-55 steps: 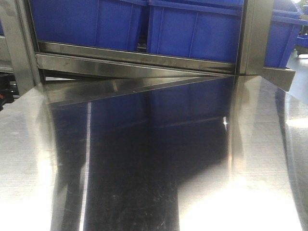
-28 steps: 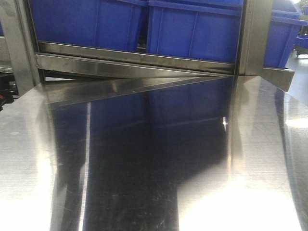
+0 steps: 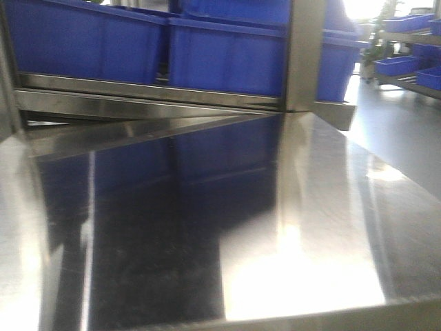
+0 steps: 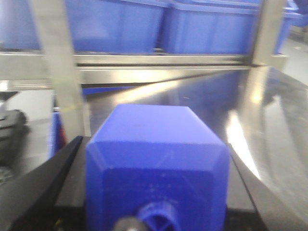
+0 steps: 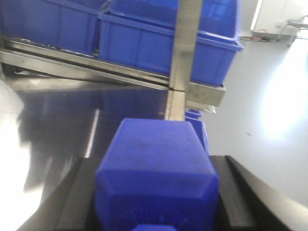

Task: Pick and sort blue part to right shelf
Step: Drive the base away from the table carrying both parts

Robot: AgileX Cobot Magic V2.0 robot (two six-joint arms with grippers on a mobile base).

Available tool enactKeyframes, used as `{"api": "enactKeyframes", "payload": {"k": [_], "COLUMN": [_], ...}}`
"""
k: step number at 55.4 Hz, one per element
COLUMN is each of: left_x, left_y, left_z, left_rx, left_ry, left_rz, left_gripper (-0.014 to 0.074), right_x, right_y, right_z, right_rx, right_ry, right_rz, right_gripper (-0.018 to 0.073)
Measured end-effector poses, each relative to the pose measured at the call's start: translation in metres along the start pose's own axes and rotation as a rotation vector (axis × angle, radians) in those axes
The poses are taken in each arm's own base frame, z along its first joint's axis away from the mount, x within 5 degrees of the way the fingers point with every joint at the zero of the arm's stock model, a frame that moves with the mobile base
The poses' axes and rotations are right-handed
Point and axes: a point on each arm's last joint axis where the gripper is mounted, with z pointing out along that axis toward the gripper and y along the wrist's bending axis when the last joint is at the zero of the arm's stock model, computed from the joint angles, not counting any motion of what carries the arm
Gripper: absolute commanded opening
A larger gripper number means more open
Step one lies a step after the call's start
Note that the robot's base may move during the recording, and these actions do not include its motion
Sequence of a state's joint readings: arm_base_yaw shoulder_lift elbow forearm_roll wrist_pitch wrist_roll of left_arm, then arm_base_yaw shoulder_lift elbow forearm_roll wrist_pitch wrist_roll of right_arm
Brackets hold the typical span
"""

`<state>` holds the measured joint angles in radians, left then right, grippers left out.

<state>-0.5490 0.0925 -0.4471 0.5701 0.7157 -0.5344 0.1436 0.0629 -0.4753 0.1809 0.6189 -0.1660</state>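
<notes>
The left jaws are clamped on a blue faceted plastic block (image 4: pixel 154 144), with black fingers (image 4: pixel 43 187) pressed against both its sides. The right jaws hold a second blue faceted block (image 5: pixel 156 159) the same way. Ahead of both, beyond the shiny steel desk (image 3: pixel 331 207), stands the steel-framed rack (image 3: pixel 138 93) loaded with large blue plastic bins (image 3: pixel 220 55).

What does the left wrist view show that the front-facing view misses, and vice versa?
Only the left wrist view: the left gripper holding a blue part between its black fingers. Only the front-facing view: distant blue bins in the far right background. Both: the rack ahead, its steel front rail, its large blue bins, and the shiny steel tabletop.
</notes>
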Motion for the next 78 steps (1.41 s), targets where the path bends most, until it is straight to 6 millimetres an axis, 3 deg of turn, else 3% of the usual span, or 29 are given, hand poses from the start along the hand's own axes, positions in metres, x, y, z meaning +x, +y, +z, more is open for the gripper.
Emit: {"api": "enactKeyframes", "payload": {"k": [78], "left_x": [0.0], "left_y": [0.0], "left_z": [0.0], "left_rx": [0.0], "left_ry": [0.0], "left_rz": [0.0], "left_gripper": [0.0333], "right_x": [0.0], "right_y": [0.0], "right_z": [0.0], "right_rx": [0.0], "right_ry": [0.0], "right_rz": [0.0], "right_gripper": [0.0168]}}
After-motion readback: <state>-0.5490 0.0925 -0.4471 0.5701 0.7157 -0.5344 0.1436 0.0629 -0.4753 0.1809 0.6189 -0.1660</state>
